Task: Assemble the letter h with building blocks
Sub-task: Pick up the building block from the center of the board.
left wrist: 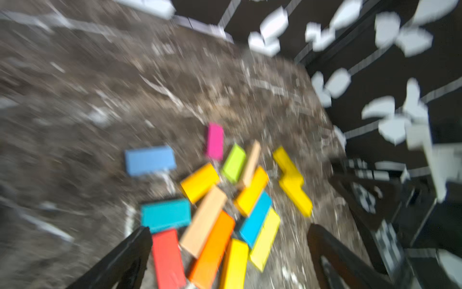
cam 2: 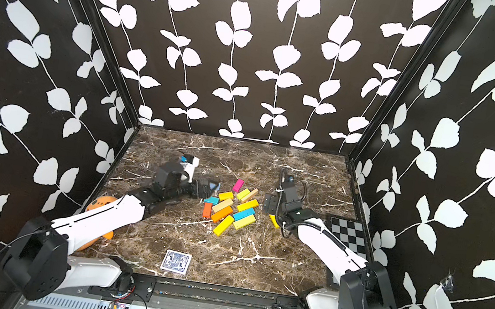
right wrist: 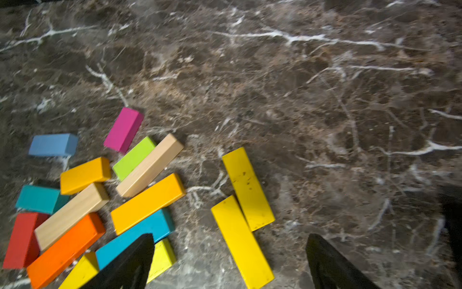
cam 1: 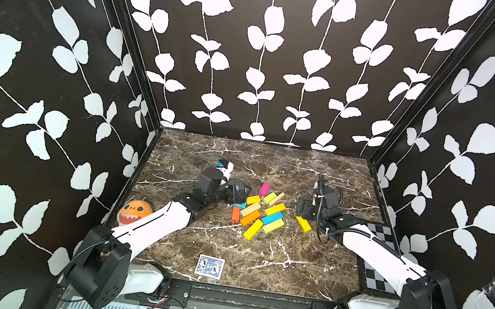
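Building blocks (cam 1: 259, 211) lie in a loose heap mid-way across the marble surface (cam 1: 273, 264). Two yellow blocks (right wrist: 247, 190) sit apart from it, touching and staggered, likely the h's first stroke. The right arm (cam 1: 374, 245) hovers over them, jaws apart and empty. The left arm (cam 1: 158, 218), jaws apart, faces the heap. Next comes gripping another block.

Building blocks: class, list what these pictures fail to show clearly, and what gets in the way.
- Two yellow blocks: both top views, partly under the right arm.
- Light blue block: both top views, largely behind the left gripper.
- Left wrist view: motion blur smears block edges.
- Orange plush: a top view, mostly behind the left arm.
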`<state>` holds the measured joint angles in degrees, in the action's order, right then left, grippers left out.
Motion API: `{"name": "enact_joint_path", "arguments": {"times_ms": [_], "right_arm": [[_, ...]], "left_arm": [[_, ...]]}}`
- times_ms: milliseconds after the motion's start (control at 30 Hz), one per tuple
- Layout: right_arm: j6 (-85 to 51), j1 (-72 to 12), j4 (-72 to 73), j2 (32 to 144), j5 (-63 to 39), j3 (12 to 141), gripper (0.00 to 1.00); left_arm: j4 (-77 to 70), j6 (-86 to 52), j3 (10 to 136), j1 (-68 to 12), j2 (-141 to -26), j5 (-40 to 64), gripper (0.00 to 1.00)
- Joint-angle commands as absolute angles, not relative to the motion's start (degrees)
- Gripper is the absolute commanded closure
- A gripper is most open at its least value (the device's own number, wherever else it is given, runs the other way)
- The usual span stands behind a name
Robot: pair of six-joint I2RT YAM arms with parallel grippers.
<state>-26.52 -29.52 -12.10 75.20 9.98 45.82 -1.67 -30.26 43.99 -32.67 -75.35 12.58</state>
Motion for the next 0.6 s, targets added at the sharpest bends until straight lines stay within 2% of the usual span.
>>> {"name": "enact_joint_path", "arguments": {"times_ms": [0, 200, 300, 400, 567], "right_arm": [[-25.29, -32.08, -11.91, 75.71, 8.73, 46.65, 0.07], [-25.14, -36.03, -10.60, 75.72, 9.88, 45.31, 0.08], [-26.62, -37.73, -8.72, 74.64, 12.68, 43.66, 0.01], [-27.82, -38.73, -6.20, 73.90, 14.51, 41.93, 0.01], [-29.08, -39.00, -6.29, 74.55, 12.26, 42.48, 0.01]], "left_arm": [[6.95, -26.11, 45.54, -36.97, -79.65, 16.79, 0.02], [12.04, -23.07, 45.56, -45.80, -81.90, 7.81, 0.05], [14.12, -20.51, 45.58, -49.93, -80.39, 2.63, 0.04], [17.50, -18.15, 46.65, -53.59, -79.14, -1.16, 0.04], [15.53, -17.54, 44.49, -54.40, -76.38, -1.68, 0.02]]}}
